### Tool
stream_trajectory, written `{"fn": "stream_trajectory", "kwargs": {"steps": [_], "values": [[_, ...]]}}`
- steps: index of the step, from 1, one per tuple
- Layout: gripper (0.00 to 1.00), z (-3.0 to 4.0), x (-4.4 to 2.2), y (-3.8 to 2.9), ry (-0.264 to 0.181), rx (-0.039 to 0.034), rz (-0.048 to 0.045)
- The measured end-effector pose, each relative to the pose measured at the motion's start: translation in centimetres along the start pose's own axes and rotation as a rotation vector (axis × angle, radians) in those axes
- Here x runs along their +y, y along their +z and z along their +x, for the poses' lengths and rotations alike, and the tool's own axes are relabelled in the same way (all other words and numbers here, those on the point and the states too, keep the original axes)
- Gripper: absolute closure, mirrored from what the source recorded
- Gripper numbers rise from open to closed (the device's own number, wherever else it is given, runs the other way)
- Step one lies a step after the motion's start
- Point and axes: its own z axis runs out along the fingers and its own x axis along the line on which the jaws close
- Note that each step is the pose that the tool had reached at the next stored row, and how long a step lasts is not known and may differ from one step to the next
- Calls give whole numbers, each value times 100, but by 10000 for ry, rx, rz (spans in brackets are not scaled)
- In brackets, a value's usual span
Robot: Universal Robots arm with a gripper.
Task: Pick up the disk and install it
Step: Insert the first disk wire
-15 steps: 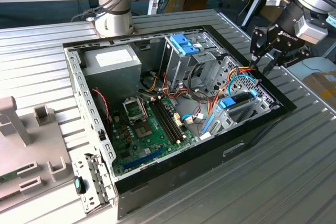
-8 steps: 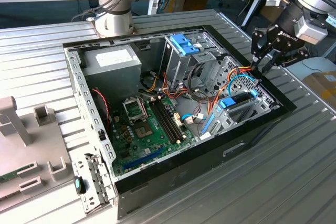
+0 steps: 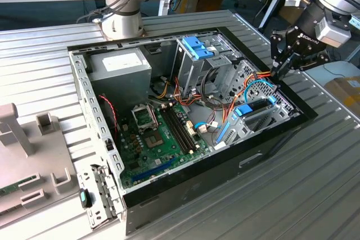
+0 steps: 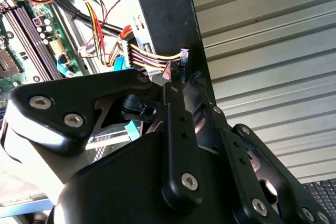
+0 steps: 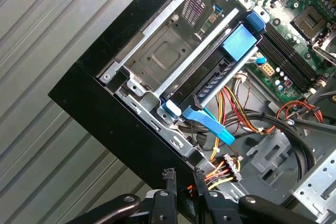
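1. The disk (image 5: 210, 80) lies inside the open computer case (image 3: 169, 186). It sits in the metal bay along the case wall, on the side away from the motherboard (image 3: 157, 139). In the exterior view it shows as a blue-edged slab (image 3: 256, 109) just inside the rim on that side.
2. The gripper (image 5: 184, 178) is not holding it. The jaws stand slightly apart with a narrow gap between the tips, and a power-cable connector is in that gap. The tips hover over the black rim of the case, near one end of the bay, at the end of a bundle of red, yellow and orange power cables (image 5: 228, 162).
3. Judging by how things lie, the pick-up and the carry into the case look done, since the disk rests in its bay and the gripper now holds the end of the power cables. I cannot tell whether it is pushed fully home and latched. In the first wrist view it seems to sit at a slight slant against the silver rails, so the seating may be unfinished.
4. The disk is a flat, dark grey-black block in a bright blue plastic frame. A broad blue tab (image 5: 240, 42) marks the end that points toward the middle of the case, and a smaller blue corner shows at the end near the rim.
5. A thin blue cable (image 5: 210, 124) crosses just beside that rim-side end. It is a separate thing from the frame, as is the blue-topped drive cage (image 3: 197, 49) farther along inside the case.
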Motion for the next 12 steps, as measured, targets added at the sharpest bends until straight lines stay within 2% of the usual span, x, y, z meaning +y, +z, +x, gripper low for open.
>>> {"fn": "stream_trajectory", "kwargs": {"steps": [2, 4, 12], "values": [[74, 0, 0, 0, 0, -3, 2], [74, 0, 0, 0, -1, -36, 34], [74, 0, 0, 0, -1, -44, 41]]}}
